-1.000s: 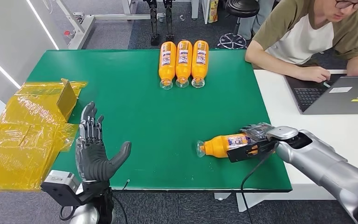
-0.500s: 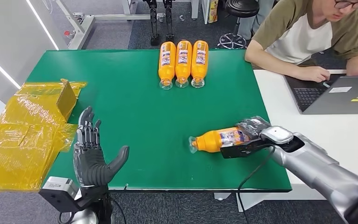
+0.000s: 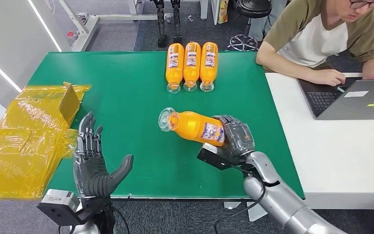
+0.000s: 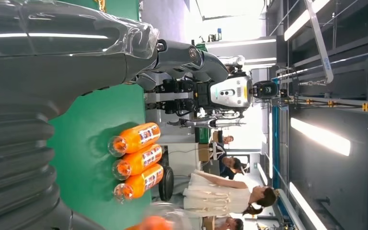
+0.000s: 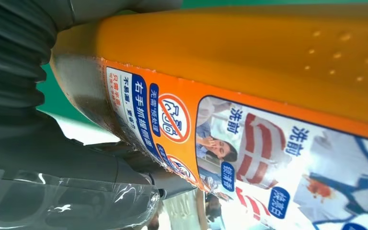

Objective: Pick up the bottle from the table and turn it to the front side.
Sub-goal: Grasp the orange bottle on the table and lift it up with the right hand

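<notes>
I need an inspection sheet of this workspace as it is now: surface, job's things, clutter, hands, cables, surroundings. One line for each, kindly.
Surface: green table, with a white desk beside it.
Job's things: orange bottle held above the table, tilted, cap end away from the hand; three more orange bottles lie side by side at the far edge.
Clutter: yellow plastic wrapping at the table's left edge.
Hands: right hand grips the bottle's base end; left hand holds nothing, fingers apart.
Cables: black cable along the right arm.
Surroundings: person at a laptop; office stool behind.
</notes>
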Controlling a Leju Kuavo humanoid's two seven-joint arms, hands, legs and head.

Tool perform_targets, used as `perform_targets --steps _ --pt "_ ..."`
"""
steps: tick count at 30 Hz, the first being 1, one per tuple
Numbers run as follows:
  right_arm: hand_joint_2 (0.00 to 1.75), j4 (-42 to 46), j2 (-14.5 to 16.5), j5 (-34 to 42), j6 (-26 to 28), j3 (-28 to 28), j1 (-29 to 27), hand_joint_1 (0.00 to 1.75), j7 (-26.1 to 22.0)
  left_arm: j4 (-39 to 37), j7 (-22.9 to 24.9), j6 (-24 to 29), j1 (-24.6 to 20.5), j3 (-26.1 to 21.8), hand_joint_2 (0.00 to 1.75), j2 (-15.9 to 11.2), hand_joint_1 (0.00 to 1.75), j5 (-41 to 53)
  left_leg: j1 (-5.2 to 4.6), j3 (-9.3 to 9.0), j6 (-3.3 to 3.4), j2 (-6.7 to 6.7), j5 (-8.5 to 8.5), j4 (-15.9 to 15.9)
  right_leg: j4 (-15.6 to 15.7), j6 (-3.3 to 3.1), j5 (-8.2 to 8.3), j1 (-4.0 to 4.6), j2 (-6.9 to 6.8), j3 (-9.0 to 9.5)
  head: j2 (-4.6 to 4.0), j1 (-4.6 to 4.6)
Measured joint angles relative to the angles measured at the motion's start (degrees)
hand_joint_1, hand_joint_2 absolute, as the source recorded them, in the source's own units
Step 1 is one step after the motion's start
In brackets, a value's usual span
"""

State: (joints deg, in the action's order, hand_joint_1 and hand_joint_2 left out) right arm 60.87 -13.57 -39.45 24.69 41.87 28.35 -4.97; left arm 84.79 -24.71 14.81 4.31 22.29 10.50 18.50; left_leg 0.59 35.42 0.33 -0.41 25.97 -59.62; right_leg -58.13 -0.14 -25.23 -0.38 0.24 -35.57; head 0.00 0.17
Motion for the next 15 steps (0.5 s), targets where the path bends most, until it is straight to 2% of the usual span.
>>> perform_targets --steps 4,6,11,15 --pt "1.75 5.0 4.8 6.4 5.1 -4.6 -6.2 1.71 -5.6 -0.3 0.2 -3.9 -0.1 0.2 1.75 0.4 0.00 -1.8 0.02 0.02 -0.01 -0.21 -0.01 0.0 0.0 0.01 -0.11 0.00 -0.16 0.02 0.00 0.02" --pt "1.75 6.8 6.5 7.5 6.3 -6.0 -8.6 1.71 -6.9 -0.6 0.2 -5.2 -0.1 0.4 1.75 0.6 0.00 -2.3 0.02 0.02 0.00 -0.14 0.00 0.0 0.0 0.00 -0.10 -0.02 -0.11 0.02 0.00 0.02" --pt "1.75 9.5 8.8 8.0 6.5 -7.6 -11.6 1.67 -7.3 -1.3 0.3 -6.5 -0.4 0.5 1.75 0.9 0.00 -2.8 -0.01 0.01 0.01 -0.10 0.01 0.0 0.0 0.01 -0.09 -0.05 -0.07 0.01 0.00 0.02" --pt "1.75 11.6 10.6 8.4 5.2 -8.2 -13.4 1.71 -7.2 -2.2 0.0 -11.0 -0.7 2.0 1.75 1.0 0.00 -3.5 -0.03 0.01 0.01 -0.09 0.01 0.0 0.0 0.01 -0.09 -0.05 -0.04 0.01 0.00 0.02"
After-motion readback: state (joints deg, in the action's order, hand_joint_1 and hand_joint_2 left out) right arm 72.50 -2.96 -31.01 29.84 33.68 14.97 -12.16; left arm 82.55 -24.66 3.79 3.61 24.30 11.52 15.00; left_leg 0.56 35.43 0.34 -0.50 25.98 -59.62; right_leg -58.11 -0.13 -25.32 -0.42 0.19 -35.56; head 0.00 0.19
